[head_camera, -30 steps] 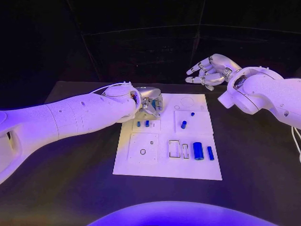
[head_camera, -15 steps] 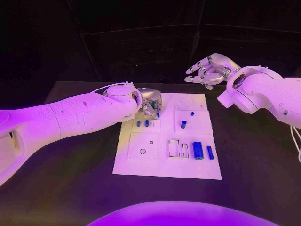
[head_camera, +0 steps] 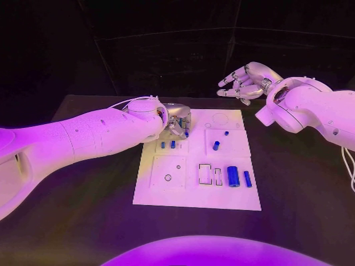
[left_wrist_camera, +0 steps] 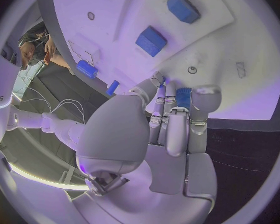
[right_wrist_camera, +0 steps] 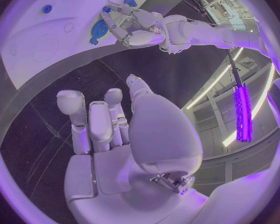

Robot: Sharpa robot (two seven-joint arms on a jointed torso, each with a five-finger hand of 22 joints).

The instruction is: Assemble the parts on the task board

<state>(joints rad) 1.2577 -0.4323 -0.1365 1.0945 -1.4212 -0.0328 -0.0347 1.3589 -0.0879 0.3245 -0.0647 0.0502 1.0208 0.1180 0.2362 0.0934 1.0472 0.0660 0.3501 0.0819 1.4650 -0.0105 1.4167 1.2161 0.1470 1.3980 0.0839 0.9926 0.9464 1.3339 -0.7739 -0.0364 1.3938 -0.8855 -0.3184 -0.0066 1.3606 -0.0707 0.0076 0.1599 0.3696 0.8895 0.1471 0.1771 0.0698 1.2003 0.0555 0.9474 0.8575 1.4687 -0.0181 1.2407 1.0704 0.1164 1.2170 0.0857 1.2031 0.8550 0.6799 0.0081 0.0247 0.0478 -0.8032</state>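
Observation:
The white task board (head_camera: 197, 197) lies in the middle of the black table. My left hand (head_camera: 177, 122) hovers over its far left corner and pinches a small blue part (left_wrist_camera: 184, 96) between its fingertips, just above the board (left_wrist_camera: 239, 50). Two short blue pegs (head_camera: 168, 144) stand just in front of that hand. Another peg (head_camera: 216, 146) and a tiny one (head_camera: 226, 133) sit further right. A thick blue cylinder (head_camera: 233, 176) and a thin bar (head_camera: 247, 178) lie at the board's near right. My right hand (head_camera: 246, 82) hangs high beyond the far right corner, fingers partly curled, holding nothing.
Empty cut-outs (head_camera: 204, 174) and a round recess (head_camera: 220, 118) mark the board. Bare black table (head_camera: 81, 221) surrounds it on all sides. The right wrist view looks across the board's far end (right_wrist_camera: 28, 55) at my left hand (right_wrist_camera: 137, 25).
My right hand has stayed where it was. The left hand stays at the same spot on the board with the part.

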